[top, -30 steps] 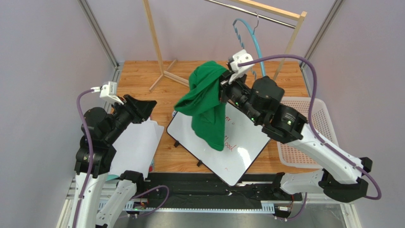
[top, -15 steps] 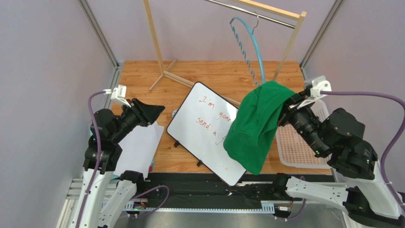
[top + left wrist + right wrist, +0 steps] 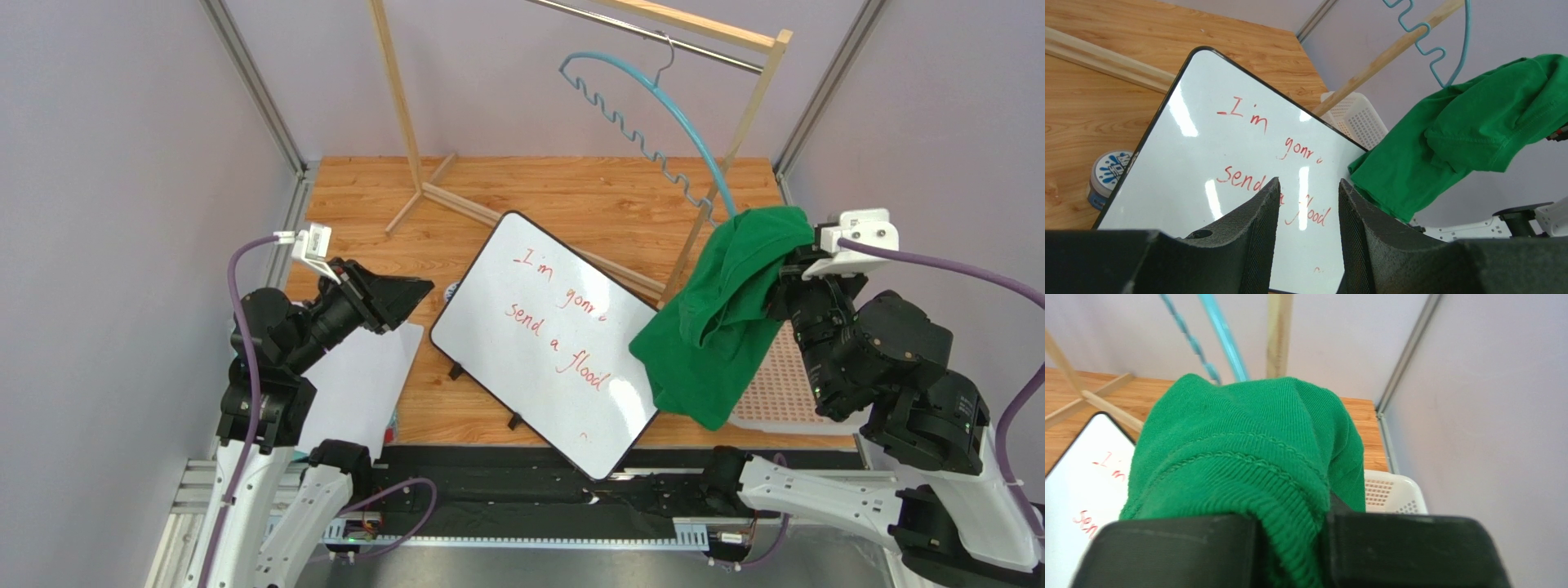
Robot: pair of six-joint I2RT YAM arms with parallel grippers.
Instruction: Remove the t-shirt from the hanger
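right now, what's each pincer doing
Left pincer: open, holding nothing.
Right pincer: closed on the t-shirt.

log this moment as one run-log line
right hand: shut on t-shirt | t-shirt: off hanger | hanger: bare, hooked on rack | left hand: open, empty

Plain pale lilac-grey wall panels (image 3: 111, 184) on three sides, met at the back corners by slanting silver aluminium posts (image 3: 253, 80). Honey-coloured wood-grain tabletop (image 3: 540, 190). At its far end, a light wooden garment rack (image 3: 402, 110) on splayed feet, grey metal rail (image 3: 589, 17) across the top. Black-framed whiteboard (image 3: 552, 343) flat mid-table, red handwriting, bright glare patches. White perforated plastic basket (image 3: 1359, 121) at the right edge. Light even, shadows soft.
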